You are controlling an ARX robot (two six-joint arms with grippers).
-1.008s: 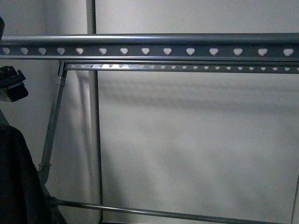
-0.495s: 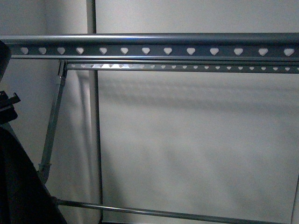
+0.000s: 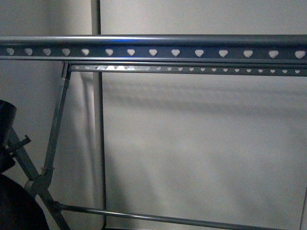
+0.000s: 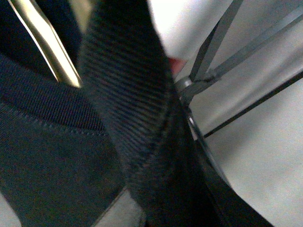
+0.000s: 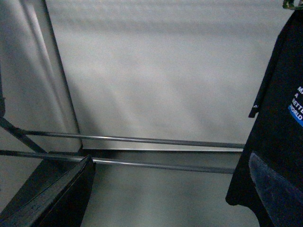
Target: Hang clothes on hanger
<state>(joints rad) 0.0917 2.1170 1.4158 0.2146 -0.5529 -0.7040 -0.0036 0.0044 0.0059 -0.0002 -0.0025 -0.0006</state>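
Observation:
The grey hanger rack's top rail point(image 3: 153, 51), with its row of heart-shaped holes, spans the front view, with a second rail point(image 3: 192, 69) behind it. My left arm point(image 3: 5, 132) shows at the lower left edge, below the rails, with the black T-shirt point(image 3: 14, 208) hanging under it. In the left wrist view the shirt's ribbed collar point(image 4: 128, 94) fills the frame and hides the jaws, which are shut on it. The shirt point(image 5: 279, 118) and its blue-and-white print point(image 5: 297, 106) also hang in the right wrist view. My right gripper point(image 5: 165, 198) is open and empty.
The rack's crossed legs point(image 3: 48, 167) and a low crossbar point(image 3: 168, 219) stand at the lower left of the front view. Two low bars point(image 5: 142, 139) cross the right wrist view. A white wall point(image 3: 201, 143) is behind the rack.
My left arm and the shirt have dropped lower at the left edge of the front view. More of the rack's crossed legs now shows.

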